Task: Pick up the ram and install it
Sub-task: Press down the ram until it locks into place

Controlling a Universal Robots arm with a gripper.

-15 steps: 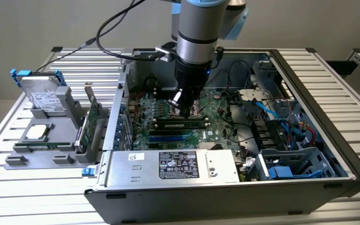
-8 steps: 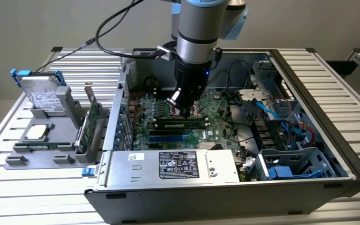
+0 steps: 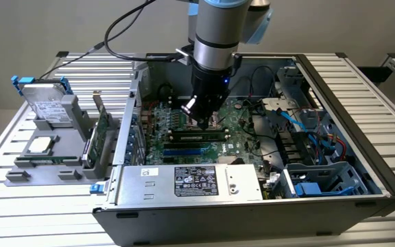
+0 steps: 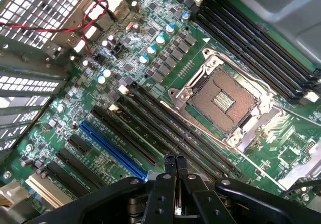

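The ram (image 3: 197,136), a long narrow stick with a row of black chips, stands upright in a black motherboard slot inside the open computer case. My gripper (image 3: 202,123) hangs just above the stick's middle, fingers pointing down. In the wrist view my gripper (image 4: 174,159) is shut, its two thin fingertips (image 4: 169,159) pressed together with nothing between them, over the row of long black slots (image 4: 165,128) beside the empty processor socket (image 4: 223,101). I cannot make out the stick itself under the fingers in the wrist view.
A blue slot (image 4: 113,148) lies beside the black ones. The power supply (image 3: 191,182) and drive cage (image 3: 321,180) close in the case's near side. On the exterior view's left, a grey tray (image 3: 19,175) holds a hard drive (image 3: 47,103), a silver processor chip (image 3: 41,145), an upright green expansion card (image 3: 101,136) and a thin green strip (image 3: 47,161).
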